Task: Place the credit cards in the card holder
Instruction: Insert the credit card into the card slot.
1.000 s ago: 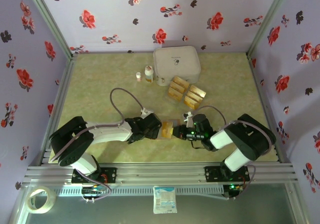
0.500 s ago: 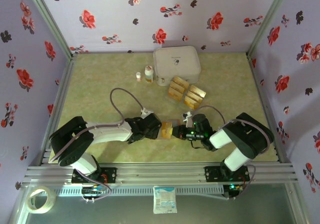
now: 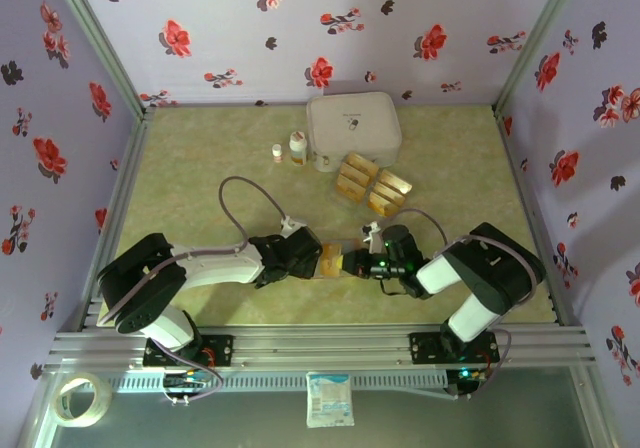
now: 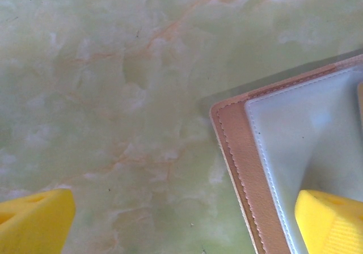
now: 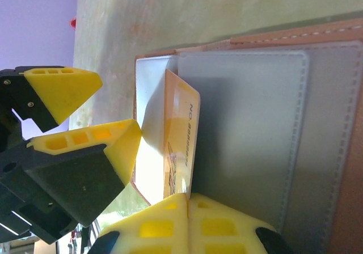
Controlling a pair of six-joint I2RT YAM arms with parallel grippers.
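Two grippers meet at lower centre of the top view. Right gripper (image 3: pixel 362 263) is pinched tight on one credit card (image 5: pixel 181 132), its edge standing in the open card holder (image 5: pixel 255 123). Left gripper (image 4: pixel 181 220) is spread wide, one finger on the lining, the other over the table (image 4: pixel 113 95).
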